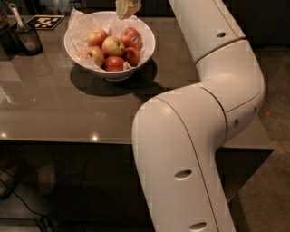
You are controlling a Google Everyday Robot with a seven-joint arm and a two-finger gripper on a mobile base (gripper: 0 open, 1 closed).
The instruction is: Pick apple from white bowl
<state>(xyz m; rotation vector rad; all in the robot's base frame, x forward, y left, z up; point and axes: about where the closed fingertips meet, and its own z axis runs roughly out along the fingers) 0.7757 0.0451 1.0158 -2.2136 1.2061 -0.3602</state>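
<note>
The gripper (128, 8) hangs above the far rim of the white bowl (146, 56); its jaw width I cannot tell. It should come down squarely over the central pale apple (113, 45), clear of the stickered red apple (131, 37)

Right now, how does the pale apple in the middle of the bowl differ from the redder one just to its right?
The pale apple is mostly yellow-orange; the redder apple is red. The redder apple carries a white sticker; the pale apple shows none. The redder apple lies nearer the claw, which hangs above the far rim of the bowl. Both rest in the bowl.
</note>
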